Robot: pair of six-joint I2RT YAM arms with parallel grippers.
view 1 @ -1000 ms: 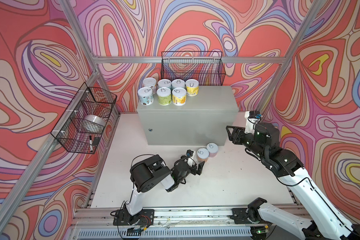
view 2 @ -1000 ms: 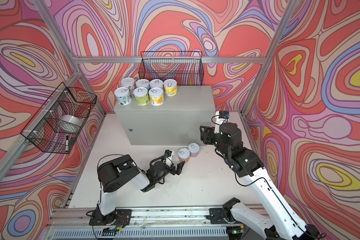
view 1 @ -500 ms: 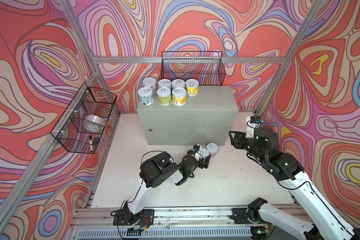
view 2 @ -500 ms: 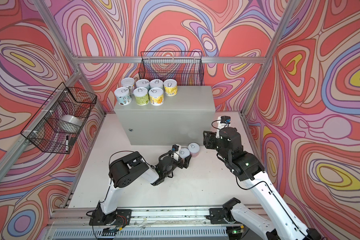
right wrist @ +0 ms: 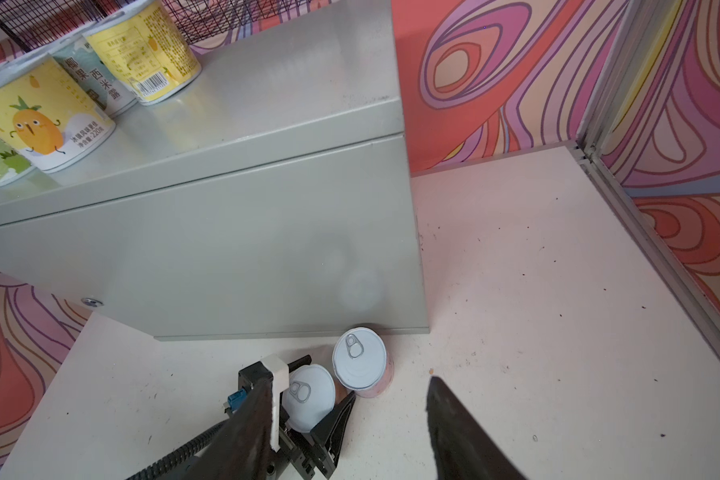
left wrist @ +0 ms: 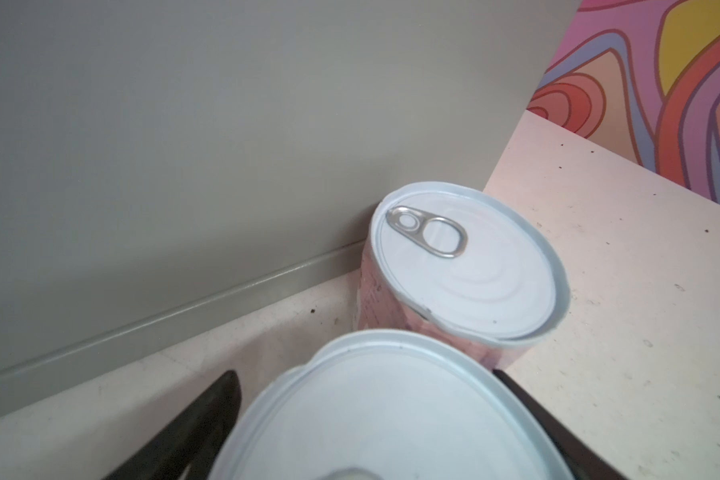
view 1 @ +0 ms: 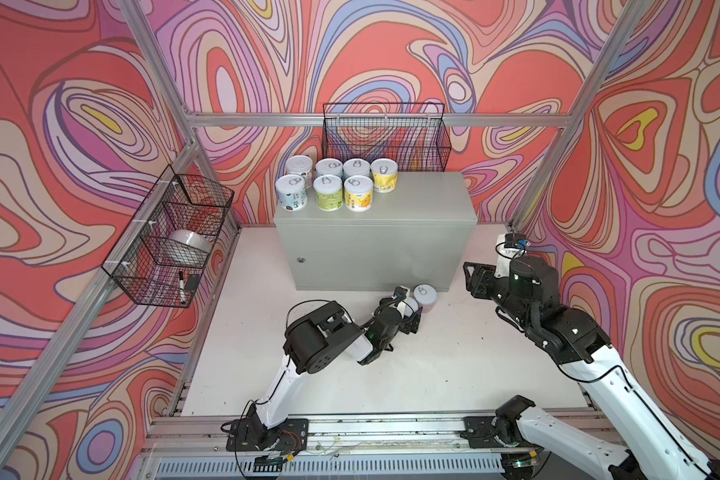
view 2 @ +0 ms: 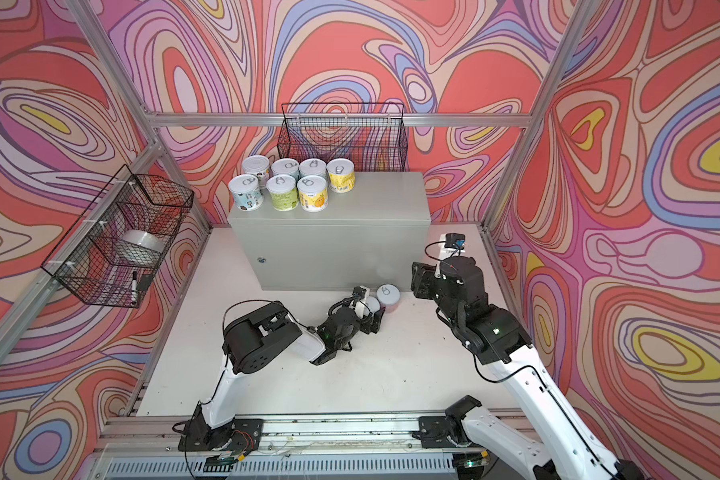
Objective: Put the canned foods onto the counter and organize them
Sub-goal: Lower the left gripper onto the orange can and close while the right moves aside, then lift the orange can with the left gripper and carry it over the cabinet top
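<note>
Left end effector (view 1: 412, 312) straddles the near can (left wrist: 391, 415) on the tabletop (view 1: 454, 374), just beside the pink can (left wrist: 466, 266) at the cabinet's (view 1: 391, 249) front right corner. Gripping or merely flanking? Can't tell. Squeeze square, lift straight up — don't topple the neighbour. Right end effector (view 1: 472, 280) hangs open, empty.

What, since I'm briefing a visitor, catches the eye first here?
Seven cans crowd the left end of the grey counter top. Below its right front corner, the left gripper straddles one can, with a pink can close beside it. The right gripper hovers open nearby, empty.
</note>
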